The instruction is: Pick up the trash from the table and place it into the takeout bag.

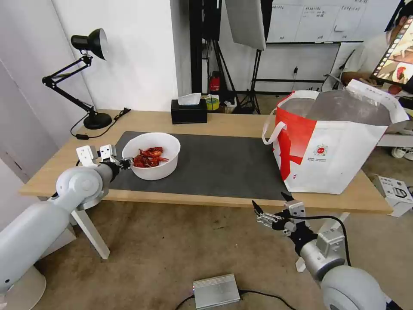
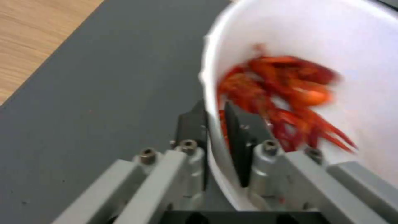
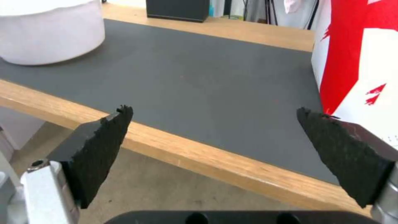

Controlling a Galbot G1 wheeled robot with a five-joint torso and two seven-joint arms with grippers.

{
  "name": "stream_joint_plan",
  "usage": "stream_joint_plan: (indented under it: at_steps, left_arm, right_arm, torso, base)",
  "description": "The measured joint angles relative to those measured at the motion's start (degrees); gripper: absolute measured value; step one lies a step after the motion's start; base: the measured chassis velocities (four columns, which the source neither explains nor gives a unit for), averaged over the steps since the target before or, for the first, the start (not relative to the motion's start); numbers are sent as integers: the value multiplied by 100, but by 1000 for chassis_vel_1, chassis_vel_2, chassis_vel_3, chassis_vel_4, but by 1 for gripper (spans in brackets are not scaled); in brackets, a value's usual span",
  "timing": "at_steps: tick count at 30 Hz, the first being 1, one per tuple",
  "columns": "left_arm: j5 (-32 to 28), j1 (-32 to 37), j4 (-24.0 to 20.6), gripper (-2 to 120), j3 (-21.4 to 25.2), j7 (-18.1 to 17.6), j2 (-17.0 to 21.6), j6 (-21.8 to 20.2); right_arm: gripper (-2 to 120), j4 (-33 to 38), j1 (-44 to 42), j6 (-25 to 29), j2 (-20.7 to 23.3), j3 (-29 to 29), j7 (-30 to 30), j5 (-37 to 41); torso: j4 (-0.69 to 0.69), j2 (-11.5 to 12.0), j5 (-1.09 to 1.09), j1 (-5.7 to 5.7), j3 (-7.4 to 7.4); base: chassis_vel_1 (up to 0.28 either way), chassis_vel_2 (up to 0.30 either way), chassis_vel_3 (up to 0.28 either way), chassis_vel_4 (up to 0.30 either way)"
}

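A white round bowl (image 1: 152, 173) of red crayfish shells (image 1: 148, 157) sits on the left part of the dark grey mat (image 1: 223, 163) on the table (image 1: 232, 122). My left gripper (image 1: 127, 162) is shut on the bowl's near-left rim. The left wrist view shows one finger outside the bowl (image 2: 365, 46) and one inside, with the gripper (image 2: 213, 107) astride the wall. The takeout bag (image 1: 335, 150) stands open at the table's right end. My right gripper (image 1: 271, 201) hangs open just off the table's front edge, in front of the bag's left end, holding nothing.
A black desk lamp (image 1: 92, 77) and a black tissue box (image 1: 188, 111) stand along the table's back edge. On the floor lie a grey metal box (image 1: 215, 290) in front of me and a white device (image 1: 393, 191) at the right.
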State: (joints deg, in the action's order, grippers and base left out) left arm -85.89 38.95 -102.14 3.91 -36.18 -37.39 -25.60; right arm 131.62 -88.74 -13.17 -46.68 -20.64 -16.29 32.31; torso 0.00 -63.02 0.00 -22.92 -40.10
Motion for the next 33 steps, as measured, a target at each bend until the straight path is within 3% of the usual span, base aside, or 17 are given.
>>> stream_joint_plan:
  at_steps: [3, 29, 33]
  left_arm:
    - [-10, 4, -25, 0, 8, -2, 36, 4]
    - [-31, 221, -265, 0, 189, -27, 78, 27]
    - [-31, 357, -374, 0, 347, 129, 82, 28]
  right_arm:
    - [100, 0, 0, 0, 0, 0, 0, 0]
    - [100, 0, 0, 0, 0, 0, 0, 0]
    - [100, 0, 0, 0, 0, 0, 0, 0]
  torso:
    - [0, 0, 0, 0, 0]
    - [0, 0, 0, 0, -1]
    - [0, 0, 0, 0, -1]
  base:
    - [0, 0, 0, 0]
    - [0, 0, 0, 0]
    - [0, 0, 0, 0]
